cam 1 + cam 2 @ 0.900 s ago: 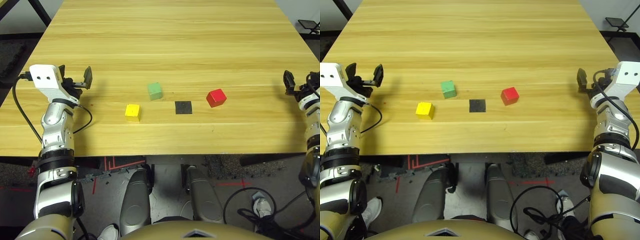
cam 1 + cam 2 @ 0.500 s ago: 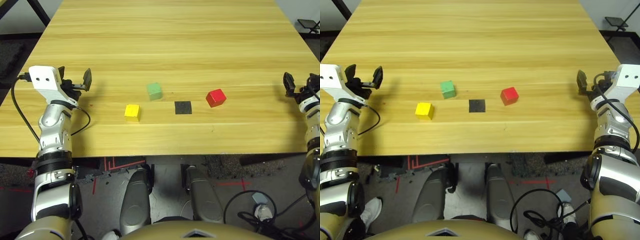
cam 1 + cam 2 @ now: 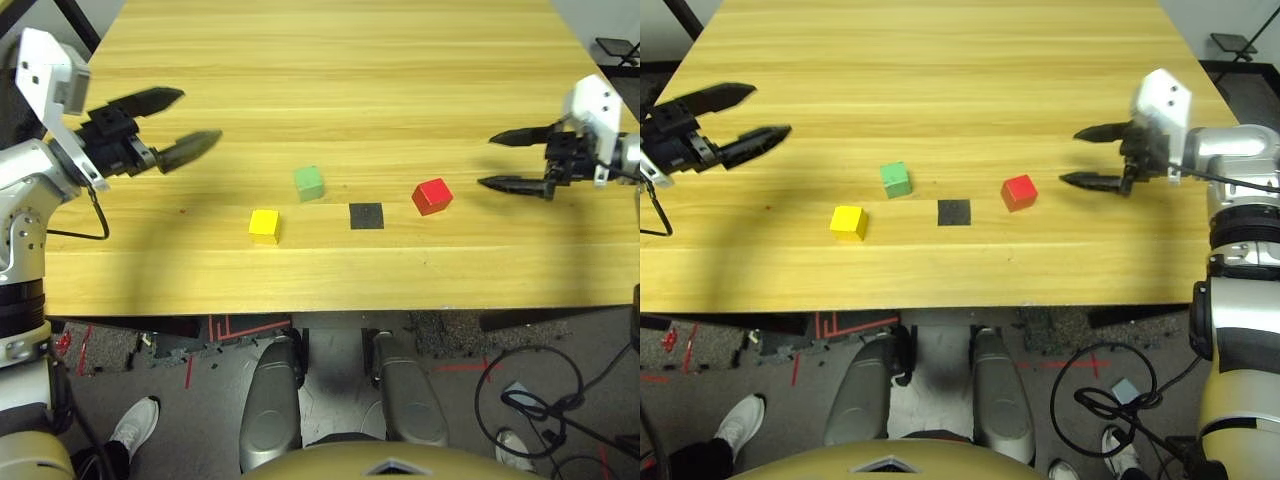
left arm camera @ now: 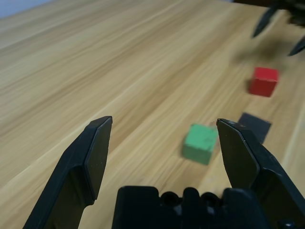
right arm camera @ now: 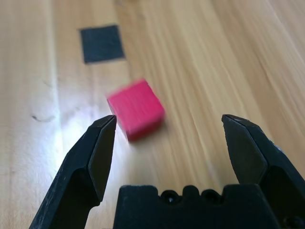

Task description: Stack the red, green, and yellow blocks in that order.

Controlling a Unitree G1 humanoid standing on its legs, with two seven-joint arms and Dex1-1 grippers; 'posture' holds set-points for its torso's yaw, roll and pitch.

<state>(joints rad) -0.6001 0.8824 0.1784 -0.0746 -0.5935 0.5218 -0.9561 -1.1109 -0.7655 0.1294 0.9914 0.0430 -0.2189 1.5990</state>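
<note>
Three small cubes rest apart on the wooden table (image 3: 350, 80): the red block (image 3: 432, 195) to the right, the green block (image 3: 310, 182) in the middle, the yellow block (image 3: 264, 224) nearest the front edge on the left. My left gripper (image 3: 200, 113) hovers open to the left of the green block (image 4: 200, 143), pointing toward it. My right gripper (image 3: 484, 160) is open just right of the red block (image 5: 136, 109), which lies ahead between its spread fingers without touching them. Both grippers hold nothing.
A flat black square patch (image 3: 367, 215) lies on the table between the green and red blocks. The table's front edge runs a short way in front of the yellow block. Bare wood stretches across the far half of the table.
Both arms have swung from the table's side edges in over the table, and their fingers now point inward at the blocks. The three blocks have not moved.
</note>
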